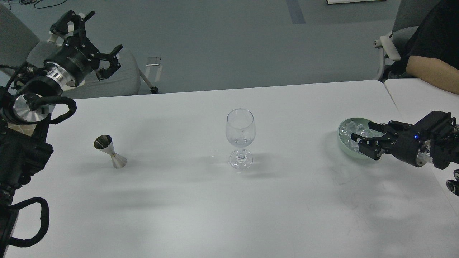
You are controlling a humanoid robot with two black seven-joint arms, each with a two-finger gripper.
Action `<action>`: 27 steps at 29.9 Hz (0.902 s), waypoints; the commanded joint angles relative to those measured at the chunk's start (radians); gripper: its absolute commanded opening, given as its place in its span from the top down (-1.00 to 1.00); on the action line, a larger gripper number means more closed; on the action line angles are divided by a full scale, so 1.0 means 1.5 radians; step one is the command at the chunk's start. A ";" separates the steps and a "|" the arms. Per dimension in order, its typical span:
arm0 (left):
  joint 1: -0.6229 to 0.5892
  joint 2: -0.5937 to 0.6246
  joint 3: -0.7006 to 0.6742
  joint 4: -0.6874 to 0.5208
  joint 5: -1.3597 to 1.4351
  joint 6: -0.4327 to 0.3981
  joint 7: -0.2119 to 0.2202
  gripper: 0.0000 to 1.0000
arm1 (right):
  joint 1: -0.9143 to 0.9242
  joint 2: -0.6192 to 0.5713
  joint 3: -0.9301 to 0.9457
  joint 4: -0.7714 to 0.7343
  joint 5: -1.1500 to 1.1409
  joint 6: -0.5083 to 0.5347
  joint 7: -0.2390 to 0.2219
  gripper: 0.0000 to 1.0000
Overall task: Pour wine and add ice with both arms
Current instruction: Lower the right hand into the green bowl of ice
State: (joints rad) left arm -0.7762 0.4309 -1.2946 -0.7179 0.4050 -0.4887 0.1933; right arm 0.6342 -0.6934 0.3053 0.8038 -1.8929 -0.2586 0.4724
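Head view: the left gripper (pixel 94 42) is raised beyond the table's far left edge, fingers spread wide, holding nothing. The right gripper (pixel 363 133) reaches over the pale green bowl (pixel 343 145) of ice (pixel 350 128) at the table's right, fingers parted above the cubes. The wine glass (pixel 240 138) stands upright mid-table; a steel jigger (pixel 109 151) stands to its left.

White lettering on both end effectors is too small to read.
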 commanded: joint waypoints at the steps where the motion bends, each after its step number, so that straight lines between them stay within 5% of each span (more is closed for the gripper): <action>1: 0.000 0.001 0.000 0.000 0.000 0.000 0.000 -0.97 | 0.003 0.002 -0.013 -0.002 0.000 0.003 -0.001 -0.33; 27: 0.001 0.005 0.000 0.000 0.000 0.000 0.000 -0.97 | 0.019 0.000 -0.032 0.005 0.002 0.002 -0.001 0.41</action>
State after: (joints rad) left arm -0.7746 0.4399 -1.2946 -0.7179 0.4050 -0.4886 0.1933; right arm 0.6581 -0.6916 0.2562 0.8079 -1.8907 -0.2560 0.4708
